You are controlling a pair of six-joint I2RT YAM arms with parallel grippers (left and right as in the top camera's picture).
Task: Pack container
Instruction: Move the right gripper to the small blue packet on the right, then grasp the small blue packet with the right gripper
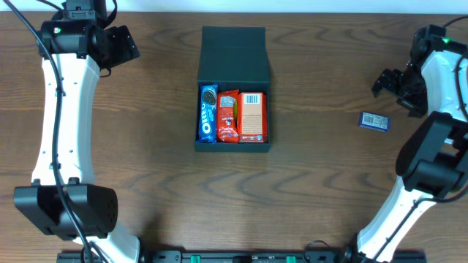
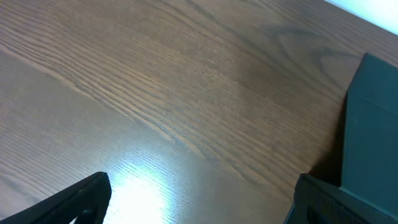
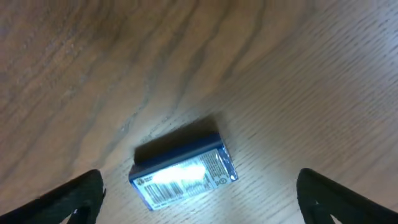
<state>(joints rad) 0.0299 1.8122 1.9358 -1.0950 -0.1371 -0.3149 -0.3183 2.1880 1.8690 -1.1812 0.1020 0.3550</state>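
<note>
Black container [image 1: 234, 55] at mid-table, between the two arms, open side up. Lid folded back flat on the far side, probably to keep the opening free for loading from above. With the lid out like this, long axis runs far edge to near edge of the table. Hinge toward the far edge, filled tray toward the robot.

Inside, three snacks side by side: blue cookie pack [image 1: 208, 113], red packet [image 1: 228, 115], tan carton [image 1: 252, 115]. All lie lengthwise along the box, apparently so as to fill the width without gaps.

Small blue packet [image 3: 183, 171] flat on the table at the right, well apart from the container. Probably the next piece to pack.

Right gripper [image 1: 390, 84] above that packet, jaws spread wide, one finger at each side of the wrist view. Touches nothing, grips nothing. Looks placed to straddle the packet along its length.

Left gripper [image 2: 199, 200] at the far left, jaws spread likewise, only bare wood between them. Corner of the container at the right edge of its view. Seems held clear so as not to block the box.
</note>
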